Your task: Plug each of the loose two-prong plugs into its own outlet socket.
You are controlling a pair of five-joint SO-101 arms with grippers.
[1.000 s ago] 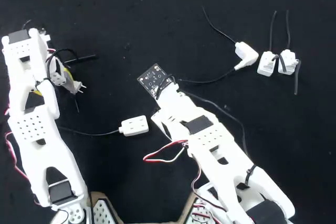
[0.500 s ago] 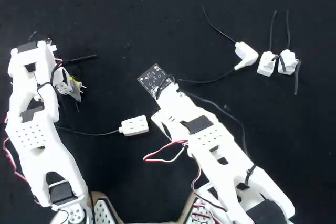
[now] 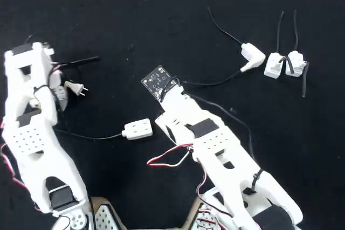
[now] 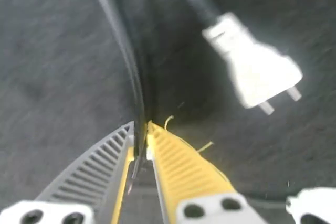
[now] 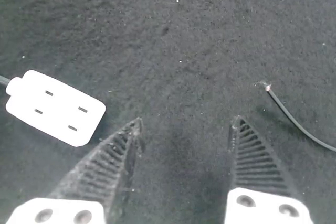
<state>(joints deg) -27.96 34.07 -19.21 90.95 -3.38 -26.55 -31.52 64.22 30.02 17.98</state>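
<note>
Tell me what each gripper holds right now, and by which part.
The left gripper pinches a black cord along its length; the white two-prong plug lies free beside it. The right gripper is open, holding nothing.

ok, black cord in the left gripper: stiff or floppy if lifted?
Likely floppy: the black cord curves as it leaves the left gripper. It's thin, so it may slip in the pinch. The white plug beside it looks small and light; if on this cord, it'd probably dangle.

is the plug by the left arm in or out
Out: the plug shows both prongs bare, apart from the outlet socket; left gripper is shut on a black cord.
</note>
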